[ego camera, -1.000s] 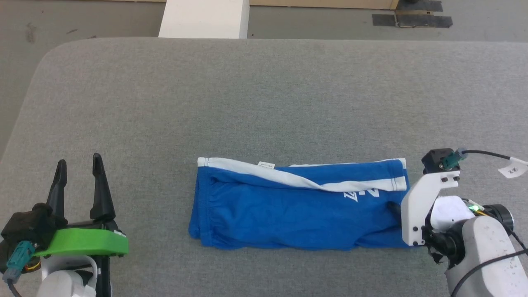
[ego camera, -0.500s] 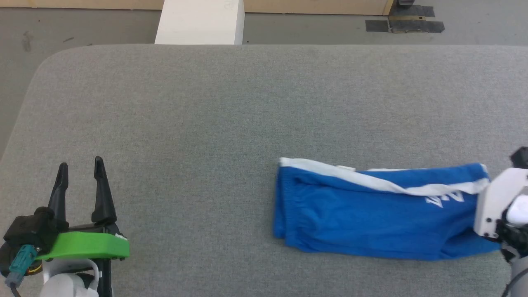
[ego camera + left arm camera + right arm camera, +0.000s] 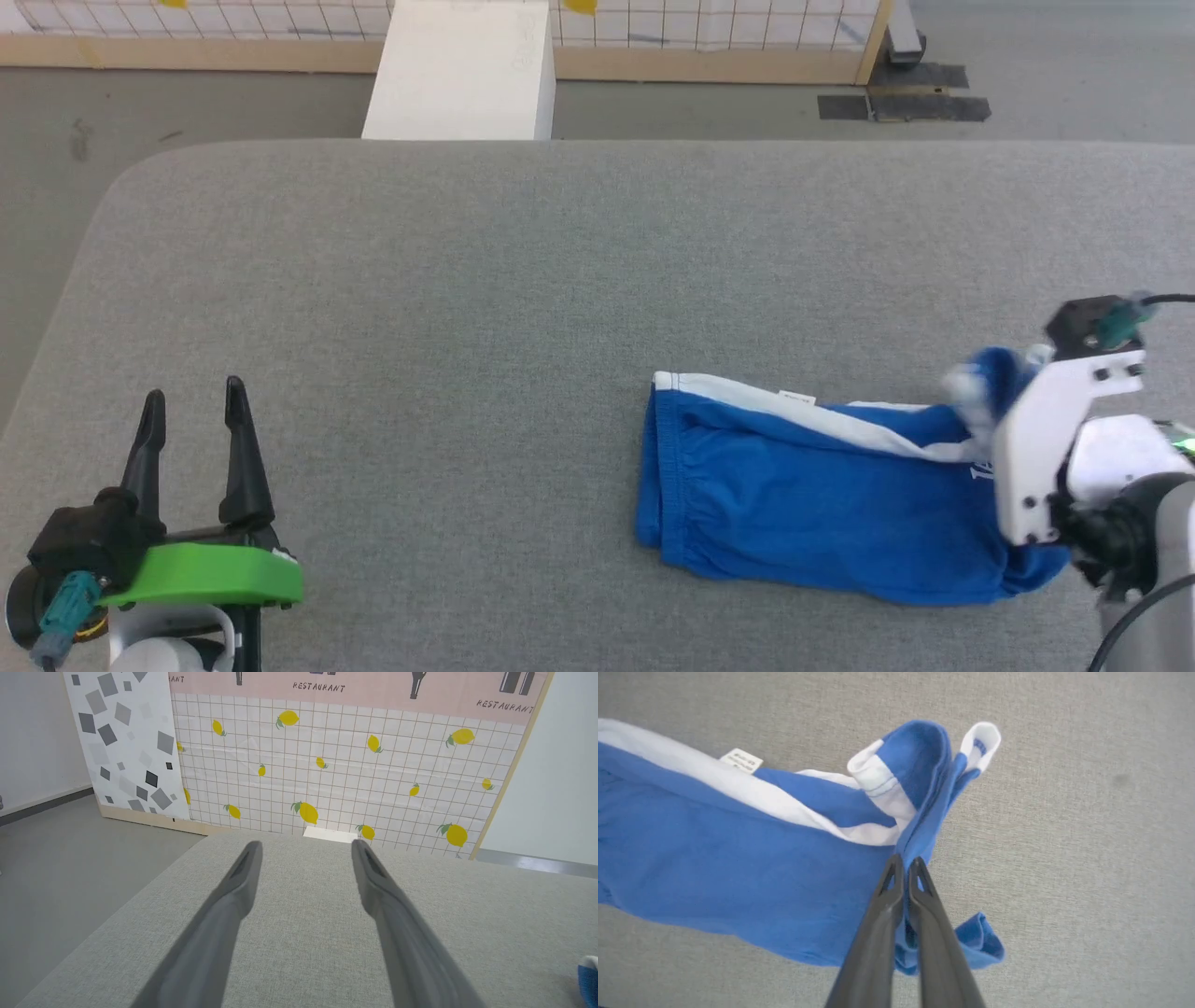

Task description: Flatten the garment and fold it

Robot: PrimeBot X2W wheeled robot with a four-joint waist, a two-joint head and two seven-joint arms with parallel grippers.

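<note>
The left gripper [image 3: 306,843] is pointing across the grey padded table [image 3: 490,914] toward its far edge, its two dark fingers [image 3: 224,914] standing wide apart above the cloth surface. At the near right a small corner of the blue garment [image 3: 589,977], white along its top, is lying on the table. Past the far edge a white block [image 3: 329,834] is sitting before a gridded lemon panel [image 3: 350,765], a panel of grey squares [image 3: 126,742] is standing to its left, and grey floor [image 3: 70,868] is showing at the left.
</note>
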